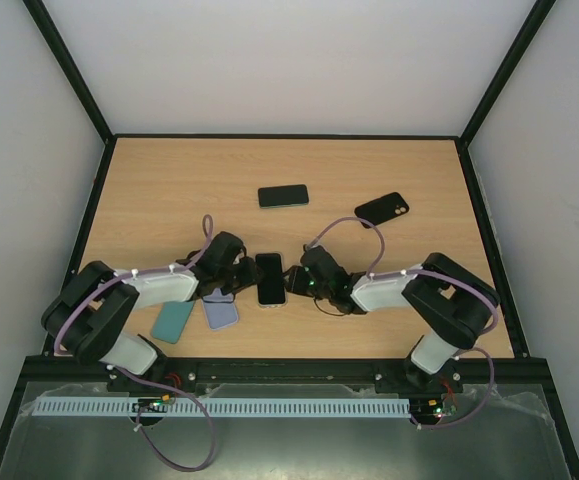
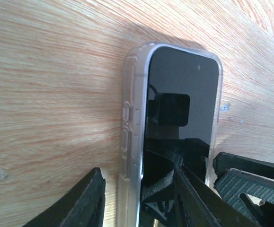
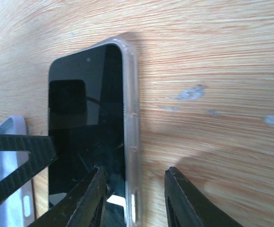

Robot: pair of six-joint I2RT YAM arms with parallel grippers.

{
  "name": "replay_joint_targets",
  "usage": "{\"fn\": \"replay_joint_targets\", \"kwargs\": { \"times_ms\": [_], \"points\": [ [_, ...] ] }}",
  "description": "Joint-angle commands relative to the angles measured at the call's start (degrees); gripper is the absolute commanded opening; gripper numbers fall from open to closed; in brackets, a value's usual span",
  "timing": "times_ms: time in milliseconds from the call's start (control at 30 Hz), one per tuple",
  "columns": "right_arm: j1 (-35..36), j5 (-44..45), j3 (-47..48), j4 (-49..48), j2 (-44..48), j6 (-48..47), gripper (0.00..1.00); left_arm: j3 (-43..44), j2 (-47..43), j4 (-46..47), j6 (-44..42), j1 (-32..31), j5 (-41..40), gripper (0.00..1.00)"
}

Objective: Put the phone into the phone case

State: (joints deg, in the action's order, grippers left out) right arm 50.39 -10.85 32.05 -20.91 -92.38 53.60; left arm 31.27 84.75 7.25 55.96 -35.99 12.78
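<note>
The phone [image 1: 271,279], black screen up, lies inside a clear phone case [image 2: 132,118] on the table between my two grippers. My left gripper [image 1: 241,268] stands open astride the left long edge [image 2: 137,172]: one finger [image 2: 87,203] hangs over the wood, the other [image 2: 193,198] over the screen. The right gripper [image 1: 304,272] is open astride the right long edge [image 3: 135,170], with one finger [image 3: 87,198] over the glass and one [image 3: 184,198] over the table. A gap shows between the outer fingers and the case [image 3: 131,118] on both sides.
A second black phone [image 1: 283,196] and a black case [image 1: 382,209] lie farther back. A teal case [image 1: 173,320] and a lavender case [image 1: 220,313] lie near the left arm; the lavender case [image 3: 13,142] also shows in the right wrist view.
</note>
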Motion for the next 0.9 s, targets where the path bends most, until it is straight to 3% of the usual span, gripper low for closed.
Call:
{"fn": "replay_joint_targets", "kwargs": {
  "times_ms": [0,167,467,733,867],
  "points": [
    [-0.1,-3.3,1.3,-3.1,-3.9,2.2,0.37,1.5,0.8,-6.2,-2.4,-0.1,-3.5,0.39],
    [-0.3,-8.4,2.0,-6.3,-6.6,5.1,0.44,0.3,-0.3,-5.4,-3.6,-0.1,-2.9,0.30],
    [-1.2,-14.4,1.2,-14.2,-5.6,11.5,0.44,-2.8,1.0,0.4,-1.4,-0.4,2.3,0.24],
    [-1.5,-17.0,-0.5,-20.6,-0.9,14.1,0.44,-6.0,-1.4,5.0,2.1,-0.4,6.5,0.31],
    [-1.5,-20.5,-2.0,-26.3,-1.5,17.5,0.45,-6.5,-3.8,3.6,0.9,-0.2,3.9,0.36]
  ]
}}
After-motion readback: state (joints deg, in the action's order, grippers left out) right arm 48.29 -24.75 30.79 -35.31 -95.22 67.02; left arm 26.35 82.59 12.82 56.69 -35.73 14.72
